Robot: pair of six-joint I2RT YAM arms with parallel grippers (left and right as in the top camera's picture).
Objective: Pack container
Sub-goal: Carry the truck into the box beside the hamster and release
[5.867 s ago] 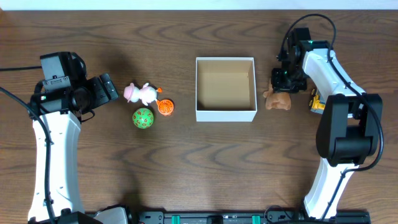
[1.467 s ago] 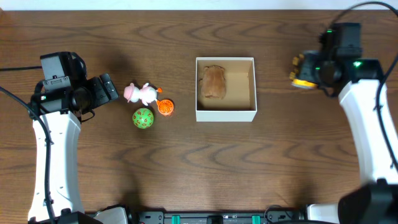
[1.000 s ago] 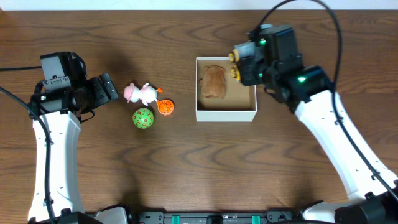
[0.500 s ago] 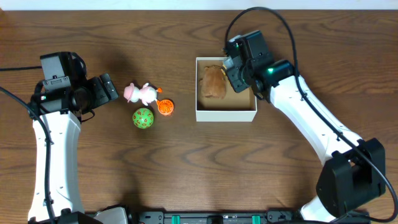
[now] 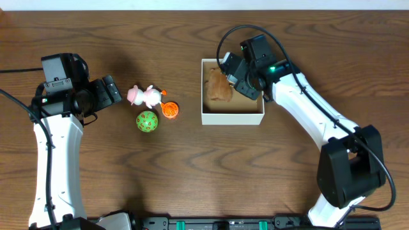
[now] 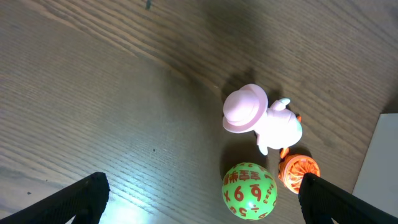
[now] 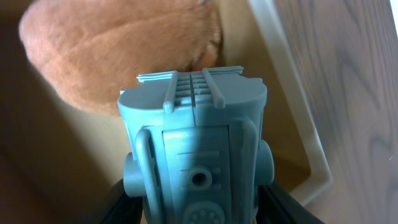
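The container (image 5: 231,117) is a white-walled box with a brown inside, at the table's middle. A brown plush toy (image 5: 216,89) lies in its left half and also shows in the right wrist view (image 7: 124,50). My right gripper (image 5: 238,75) is over the box's inside, shut on a small toy with a grey-blue underside (image 7: 196,143), held next to the plush. My left gripper (image 5: 115,89) is open and empty, left of a pink toy (image 5: 144,96), a green ball (image 5: 146,121) and an orange toy (image 5: 170,110).
The left wrist view shows the pink toy (image 6: 261,118), the green numbered ball (image 6: 249,191), the orange toy (image 6: 297,171) and the box's white wall (image 6: 379,162) at the right edge. The box's wall (image 7: 292,106) runs right of the held toy.
My right arm carried the toy from the table's right side to above the box and lowered it beside the plush, placed there earlier. The left arm has not moved.
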